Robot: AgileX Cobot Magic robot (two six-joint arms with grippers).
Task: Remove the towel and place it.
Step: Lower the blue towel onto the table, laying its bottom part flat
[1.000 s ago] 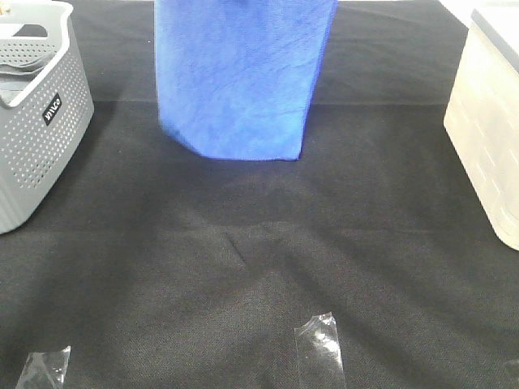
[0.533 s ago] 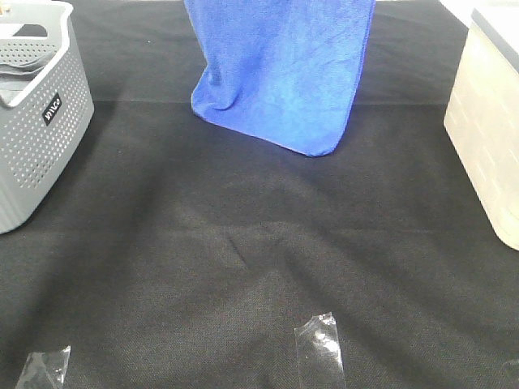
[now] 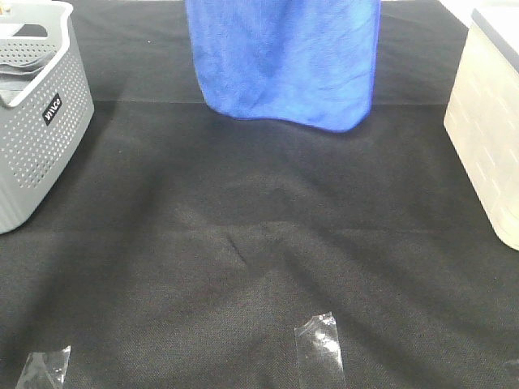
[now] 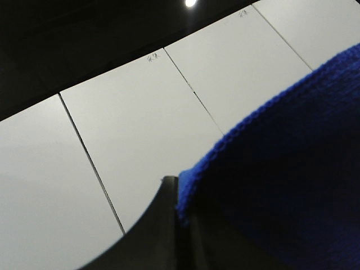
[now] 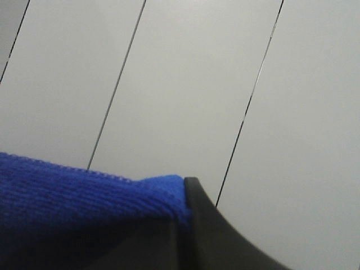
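The towel is held hanging right of the basket, its hem clamped at separate spots by the left gripper and the right gripper, presumably so it can be laid flat.

The left fingers are showing as a small matt black piece, plain and smooth. Its outer edge is sweeping up in a concave curve and narrowing to a small squared tip, and a thin straight seam is running down just inside that tip. The right fingers are looking much the same: matt black, unmarked, curving up to a rounded tip, with a slightly paler charcoal sheen lying along the curved edge and a straight vertical seam dividing the dark surface.
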